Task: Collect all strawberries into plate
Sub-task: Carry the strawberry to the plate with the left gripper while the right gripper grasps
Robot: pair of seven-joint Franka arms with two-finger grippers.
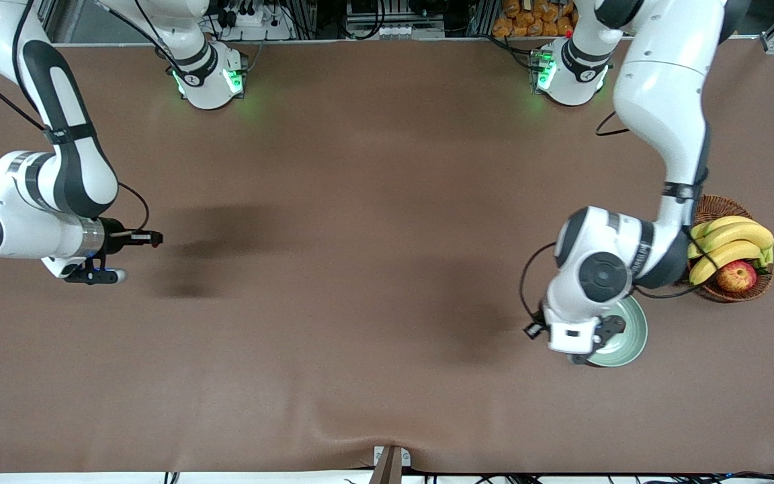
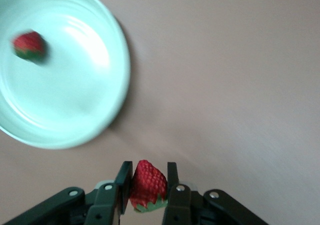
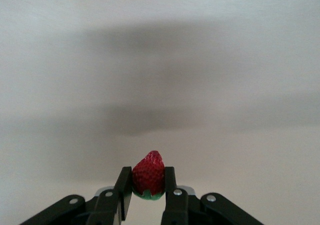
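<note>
I have the left gripper (image 2: 146, 191) clamped on a strawberry (image 2: 147, 184), just beside the plate (image 2: 75, 130) so release needs only a short shift. One berry (image 2: 29, 46) lies in the plate. The right gripper (image 3: 148, 187) grips the third strawberry (image 3: 148, 175) over bare table, well apart.

No legible txt, labels or nos. anywhere

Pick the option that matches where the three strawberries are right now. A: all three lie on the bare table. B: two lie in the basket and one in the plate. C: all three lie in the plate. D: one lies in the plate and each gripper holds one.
D: one strawberry lies in the plate, the left gripper is shut on a second, and the right gripper is shut on a third.
</note>
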